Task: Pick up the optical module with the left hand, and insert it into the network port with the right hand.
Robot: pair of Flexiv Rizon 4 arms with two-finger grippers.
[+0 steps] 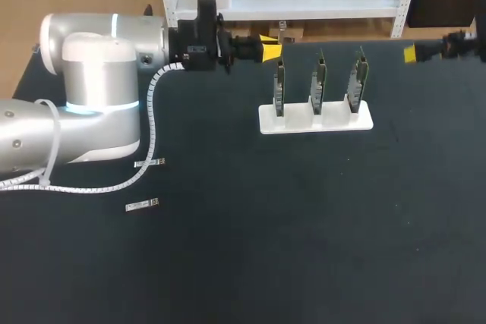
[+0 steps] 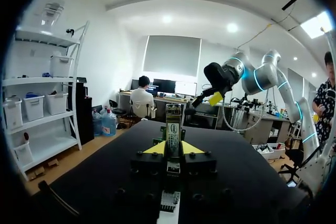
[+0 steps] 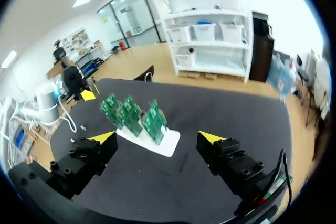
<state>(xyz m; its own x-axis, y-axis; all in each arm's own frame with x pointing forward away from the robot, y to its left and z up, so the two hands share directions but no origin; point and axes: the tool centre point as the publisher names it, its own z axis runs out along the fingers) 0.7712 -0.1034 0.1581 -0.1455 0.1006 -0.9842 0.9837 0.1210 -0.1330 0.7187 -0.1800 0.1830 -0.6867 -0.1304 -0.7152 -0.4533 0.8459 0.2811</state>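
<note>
Optical module (image 2: 173, 124) sitting clamped in left end effector (image 2: 173, 148), handover pending.
Module's poking out btwn the clenched left tips, above the counter (image 1: 304, 225), near the leftmost card (image 1: 279, 85) on the white stand (image 1: 315, 121); right end effector (image 3: 156, 139) hanging released, well apart. Risk imo: module slipping or tilting at handover, or left arm clipping that card.

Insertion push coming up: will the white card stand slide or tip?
Probably slides: the white stand looks thin and light, with no clamp visible. It could also tip: its three green cards rise tall above a narrow base.
</note>
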